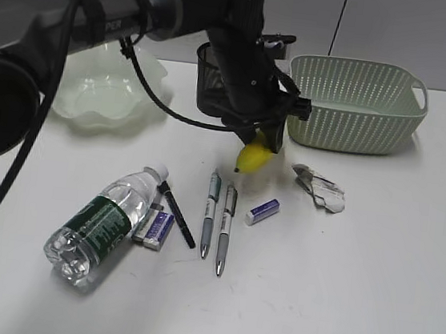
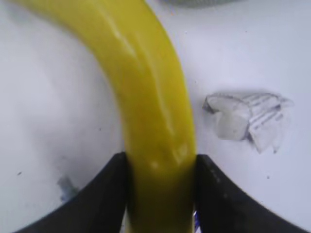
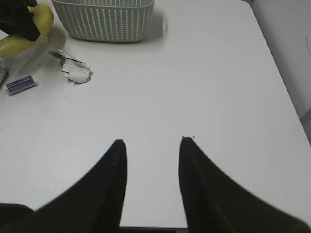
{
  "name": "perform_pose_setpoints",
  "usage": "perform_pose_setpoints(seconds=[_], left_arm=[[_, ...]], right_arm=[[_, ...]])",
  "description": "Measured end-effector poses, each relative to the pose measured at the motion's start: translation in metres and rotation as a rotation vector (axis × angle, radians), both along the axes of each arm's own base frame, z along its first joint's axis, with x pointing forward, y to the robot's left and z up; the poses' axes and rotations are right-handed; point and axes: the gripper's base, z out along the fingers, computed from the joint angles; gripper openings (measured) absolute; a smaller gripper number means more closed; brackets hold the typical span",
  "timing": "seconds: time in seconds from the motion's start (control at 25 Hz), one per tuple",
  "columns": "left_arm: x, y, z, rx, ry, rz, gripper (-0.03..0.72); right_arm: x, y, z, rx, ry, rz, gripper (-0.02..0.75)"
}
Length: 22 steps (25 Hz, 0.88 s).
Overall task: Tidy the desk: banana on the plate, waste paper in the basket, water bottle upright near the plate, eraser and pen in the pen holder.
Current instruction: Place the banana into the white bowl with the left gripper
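Note:
My left gripper (image 1: pixel 264 139) is shut on the yellow banana (image 1: pixel 255 158), its black fingers pressed against both sides of the banana (image 2: pixel 150 97). It hangs just in front of the black mesh pen holder (image 1: pixel 211 81), which the arm partly hides. The waste paper (image 1: pixel 320 188) lies to the right on the desk (image 1: pixel 353 295). The water bottle (image 1: pixel 104 222) lies on its side at the front left. An eraser (image 1: pixel 262 211) rests beside two pens (image 1: pixel 210 214). The wavy green plate (image 1: pixel 149 70) stands empty at the back left. My right gripper (image 3: pixel 151 141) is open over bare desk.
The sage-green basket (image 1: pixel 354 109) stands at the back right, close to the left wrist. A second eraser (image 1: pixel 155 228) and a black pen (image 1: pixel 176 214) lie next to the bottle. The left arm's cable hangs over the plate side.

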Motion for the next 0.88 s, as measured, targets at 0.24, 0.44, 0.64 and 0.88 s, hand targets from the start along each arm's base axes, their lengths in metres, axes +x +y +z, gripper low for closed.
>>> perform_pose_setpoints(seconds=[0.24,0.44,0.64,0.88], left_arm=[[-0.005,0.013,0.043,0.057,-0.073,-0.016,0.317],[-0.015,0.023,0.101,-0.003,-0.171,-0.019,0.317],[-0.020,0.045,0.150,0.036,-0.323,-0.001,0.317],[0.014,0.107,0.164,0.186,-0.436,0.134,0.317]], right_arm=[[0.000,0.000,0.000,0.001,0.000,0.000,0.298],[0.000,0.000,0.000,0.000,0.000,0.000,0.298],[0.000,0.000,0.000,0.000,0.000,0.000,0.298],[0.000,0.000,0.000,0.000,0.000,0.000,0.298]])
